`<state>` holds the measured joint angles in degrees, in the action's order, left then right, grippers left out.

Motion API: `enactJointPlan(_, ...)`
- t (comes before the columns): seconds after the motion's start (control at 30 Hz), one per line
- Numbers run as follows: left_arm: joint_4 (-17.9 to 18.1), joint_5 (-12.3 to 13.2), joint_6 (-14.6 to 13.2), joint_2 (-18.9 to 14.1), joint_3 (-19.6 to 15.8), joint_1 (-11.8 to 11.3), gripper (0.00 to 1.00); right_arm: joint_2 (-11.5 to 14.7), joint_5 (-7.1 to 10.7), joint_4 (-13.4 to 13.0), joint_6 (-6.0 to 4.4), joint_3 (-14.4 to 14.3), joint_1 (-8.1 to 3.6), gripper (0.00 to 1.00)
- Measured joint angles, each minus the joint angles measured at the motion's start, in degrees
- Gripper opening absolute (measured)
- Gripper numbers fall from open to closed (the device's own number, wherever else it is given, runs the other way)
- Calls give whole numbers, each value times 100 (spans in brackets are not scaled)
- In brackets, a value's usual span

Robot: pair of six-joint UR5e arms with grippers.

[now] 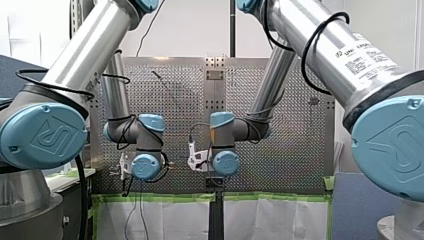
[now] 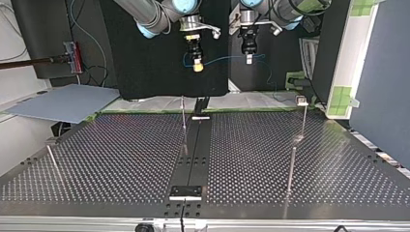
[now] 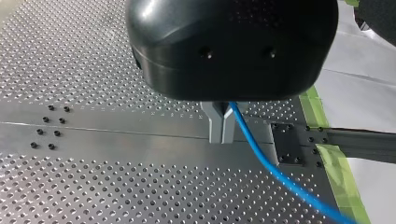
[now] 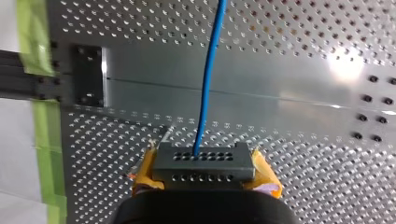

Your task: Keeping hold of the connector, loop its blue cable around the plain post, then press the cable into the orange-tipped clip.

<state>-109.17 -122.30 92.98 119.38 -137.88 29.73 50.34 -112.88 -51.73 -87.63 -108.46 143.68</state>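
I take the dark centre strip (image 2: 193, 150) of the perforated table (image 2: 121, 154) as my landmark. In the top view my right arm (image 2: 150, 17) and my left arm (image 2: 285, 9) both come down above the strip's far end, with my right arm on the view's left of the strip's line and my left arm on its right. My right gripper (image 4: 204, 173) hangs above the strip's far end, and its 2 yellow pads (image 4: 267, 175) are clamped on the 2 short ends of the connector (image 4: 204, 158). My left gripper (image 3: 222, 139) has a black body. Its 2 metal fingers (image 3: 215, 126) are pressed together over the strip, with the blue cable (image 3: 261, 161) passing between them at their base. The connector is a dark grey rectangular block with 2 rows of small holes on its outward face. Its long axis runs crosswise from pad to pad, and the holed face points back up toward my right wrist camera. The cable is thin, smooth and bright blue. It leaves the connector's upper row of holes near the middle and runs straight ahead of my right gripper, across the strip. In the top view it spans between the 2 grippers in a shallow, nearly level line, crossing above the strip's far end. A thin post (image 2: 183, 116) stands on the table just beside that far end.
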Motion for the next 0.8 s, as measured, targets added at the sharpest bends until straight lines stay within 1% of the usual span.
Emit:
enactJointPlan(0.13, 0, 0, 0, 0, 0, 0, 0, -31, -234, 98, -1, 33, 235, 0)
enactJointPlan(0.23, 0, 0, 0, 0, 0, 0, 0, -34, -379, 113, -1, 36, 380, 0)
enactJointPlan(0.33, -41, -40, -40, -39, -41, 40, 0, -17, -517, 136, -21, 19, 472, 0)
enactJointPlan(0.4, -113, -113, -113, -112, -114, 112, 0, 32, -604, 186, -69, -29, 456, 0)
enactJointPlan(0.5, -250, -248, -248, -248, -247, 224, 0, 156, -753, 310, -194, -154, 393, 0)
enactJointPlan(0.53, -294, -294, -293, -293, -294, 243, 0, 213, -802, 368, -251, -210, 368, 0)
enactJointPlan(0.6, -398, -397, -373, -396, -396, 262, 0, 303, -841, 458, -340, -298, 335, 0)
enactJointPlan(0.63, -443, -442, -392, -441, -442, 263, 0, 368, -835, 522, -404, -343, 317, 0)
enactJointPlan(0.67, -503, -504, -408, -504, -498, 261, 0, 418, -819, 573, -440, -365, 303, 0)
enactJointPlan(0.73, -603, -601, -421, -601, -540, 258, 0, 537, -743, 690, -472, -360, 275, 0)
enactJointPlan(0.8, -708, -684, -425, -710, -520, 254, 0, 635, -663, 791, -476, -312, 257, 0)
